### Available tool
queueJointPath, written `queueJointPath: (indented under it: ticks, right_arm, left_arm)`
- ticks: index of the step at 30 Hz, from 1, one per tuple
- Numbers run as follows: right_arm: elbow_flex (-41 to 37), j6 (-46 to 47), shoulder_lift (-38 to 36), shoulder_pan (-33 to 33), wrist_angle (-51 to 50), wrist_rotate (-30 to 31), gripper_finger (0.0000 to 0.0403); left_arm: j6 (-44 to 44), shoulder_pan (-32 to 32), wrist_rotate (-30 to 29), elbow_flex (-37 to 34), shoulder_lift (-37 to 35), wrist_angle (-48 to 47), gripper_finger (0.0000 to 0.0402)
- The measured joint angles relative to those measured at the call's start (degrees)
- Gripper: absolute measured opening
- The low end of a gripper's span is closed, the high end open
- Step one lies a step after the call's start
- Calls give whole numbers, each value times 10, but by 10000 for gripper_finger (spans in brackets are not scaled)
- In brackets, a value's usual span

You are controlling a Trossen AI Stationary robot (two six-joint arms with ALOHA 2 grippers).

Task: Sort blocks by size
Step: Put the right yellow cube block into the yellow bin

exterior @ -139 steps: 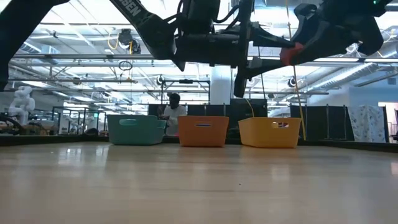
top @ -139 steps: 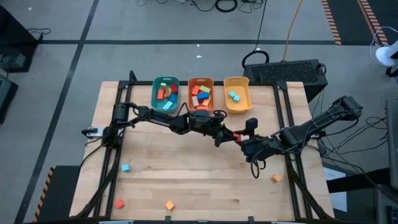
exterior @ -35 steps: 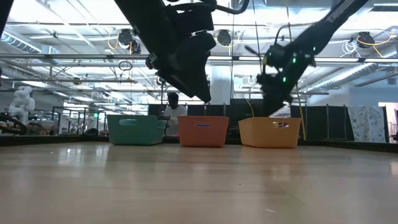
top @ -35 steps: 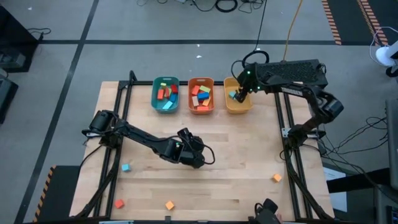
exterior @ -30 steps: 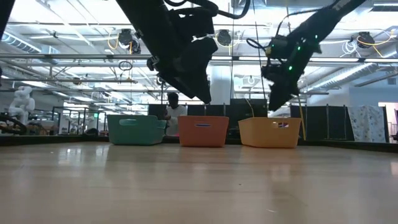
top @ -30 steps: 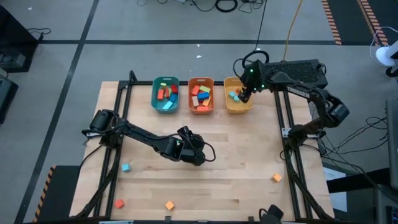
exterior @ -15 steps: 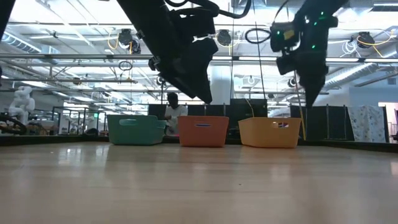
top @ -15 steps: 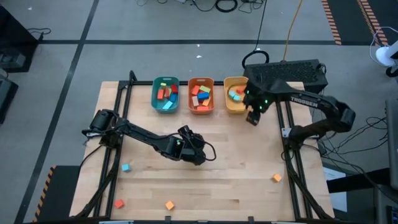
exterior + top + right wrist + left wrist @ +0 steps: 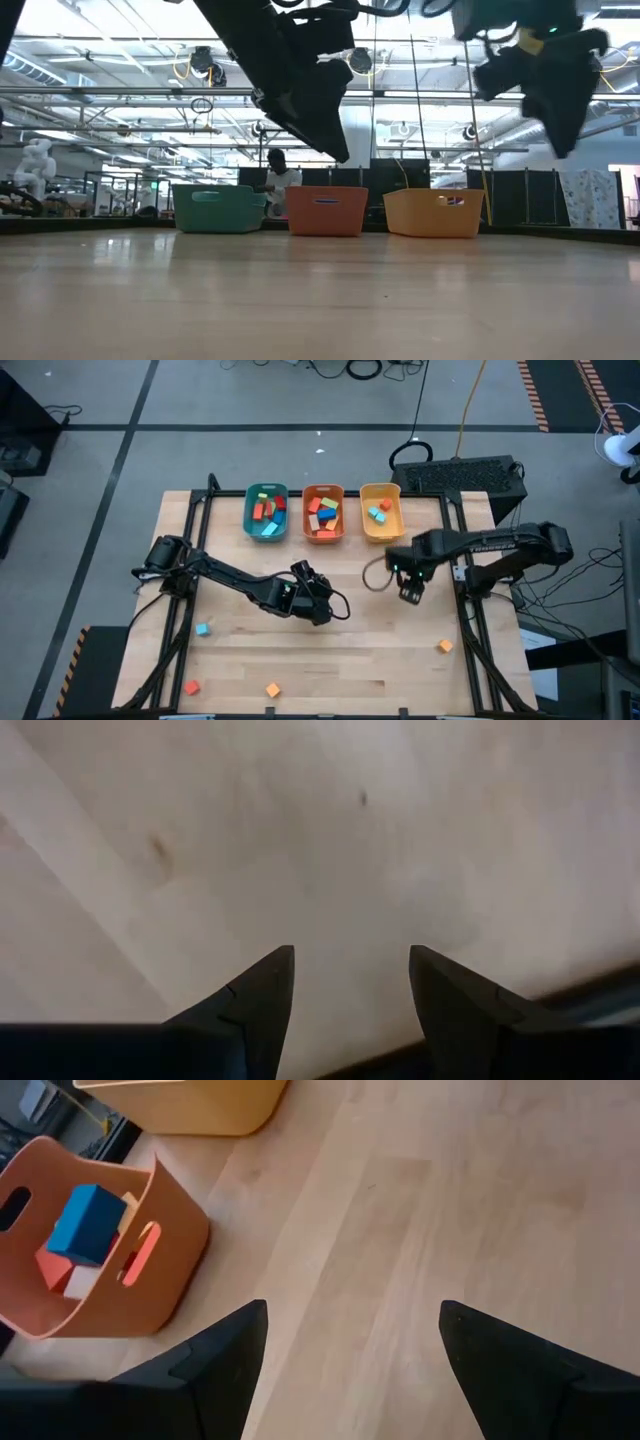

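Note:
Three bins stand in a row at the far edge: teal (image 9: 266,512), orange (image 9: 323,512) and yellow (image 9: 381,510), each with blocks lying in it. Loose blocks lie flat on the wood: a blue one (image 9: 202,629), a red-orange one (image 9: 191,687) and two orange ones (image 9: 272,689) (image 9: 444,646). My left gripper (image 9: 325,605) (image 9: 350,1315) hovers open above the table's middle, slanting down, nothing between its fingers. My right gripper (image 9: 409,594) (image 9: 350,955) hangs open over bare wood toward the table's right, pointing straight down, near side of the yellow bin.
Black frame rails (image 9: 470,630) run along the table's left and right sides. In the left wrist view the orange bin (image 9: 90,1250) holds a blue block (image 9: 88,1220). Bare wood lies between the arms and along the near half. A person (image 9: 277,180) stands in the room behind.
My right gripper has swung from above the yellow bin toward the table's near edge and has tipped from a slant to pointing straight down, its fingers still apart and empty. The red-orange block in the yellow bin, hidden under it before, now shows.

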Motion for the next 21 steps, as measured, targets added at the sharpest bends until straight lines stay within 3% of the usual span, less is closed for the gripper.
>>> queueJointPath:
  ticks: [13, 21]
  right_arm:
    - [-16, 299, 0, 201, -45, -10, 184]
    - [-77, 446, 0, 319, 46, -72, 185]
  left_arm:
    - [32, 1, 33, 0, 0, 49, 297]
    - [50, 1, 53, 0, 0, 97, 297]
